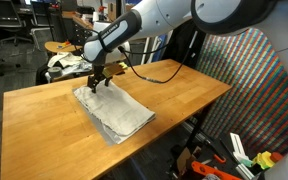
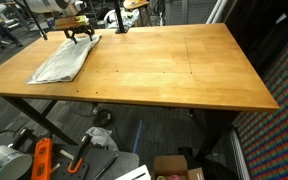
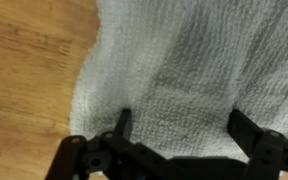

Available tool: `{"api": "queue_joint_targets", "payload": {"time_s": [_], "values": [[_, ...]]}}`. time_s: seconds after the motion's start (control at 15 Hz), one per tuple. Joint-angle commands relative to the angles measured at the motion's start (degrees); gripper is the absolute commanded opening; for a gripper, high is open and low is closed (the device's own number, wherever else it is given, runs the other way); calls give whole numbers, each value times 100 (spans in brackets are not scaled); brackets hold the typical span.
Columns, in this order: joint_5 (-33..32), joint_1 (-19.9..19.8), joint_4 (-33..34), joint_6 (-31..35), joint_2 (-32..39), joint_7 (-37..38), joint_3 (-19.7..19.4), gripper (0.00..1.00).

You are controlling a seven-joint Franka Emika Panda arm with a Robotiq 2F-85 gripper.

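We see a white woven towel (image 1: 114,110) lying rumpled but mostly flat on the wooden table (image 1: 189,88), towards one end of the top and close to its long edge in both exterior views. The gripper (image 1: 94,83) points down over one short end of the towel. In an exterior view from the opposite side, the gripper (image 2: 81,35) hangs at the towel's (image 2: 62,62) far end, and most of the table (image 2: 184,70) stretches away beside it. In the wrist view the gripper (image 3: 181,120) has its two dark fingers (image 3: 124,125) spread well apart, with nothing between them but the towel (image 3: 184,55) below (its coarse weave fills most of that picture) and a strip of table (image 3: 24,60) beside the cloth's edge. We cannot tell whether the fingertips touch the cloth. A black cable (image 1: 156,72) hangs in a loop from the arm above the table.
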Motion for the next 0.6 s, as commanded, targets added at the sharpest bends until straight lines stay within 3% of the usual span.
{"api": "queue_joint_targets", "payload": {"time_s": [0.0, 0.53], "values": [[10, 111, 459, 93, 264, 262, -171, 100], [-58, 85, 886, -215, 481, 357, -376, 100]]}}
